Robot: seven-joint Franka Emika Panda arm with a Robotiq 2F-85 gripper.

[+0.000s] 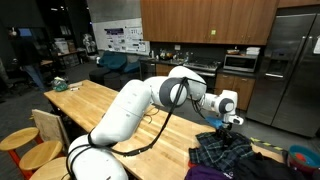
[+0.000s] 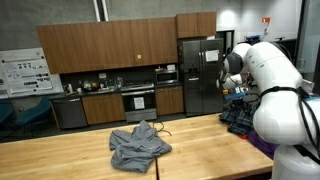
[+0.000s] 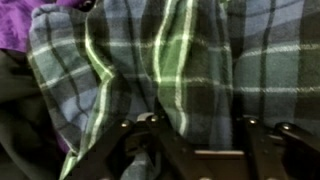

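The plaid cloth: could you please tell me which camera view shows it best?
The wrist view: the plaid cloth fills it, its green and blue checks and folds clear. In both exterior views it is only a small dark heap under the gripper.

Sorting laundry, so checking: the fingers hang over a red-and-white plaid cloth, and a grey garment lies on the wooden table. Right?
Not the colour: the wrist view shows the plaid cloth under the fingers is blue and green. The grey garment does lie on the wooden table.

Even indoor light fills both exterior views, and the wrist view is lit and clear.
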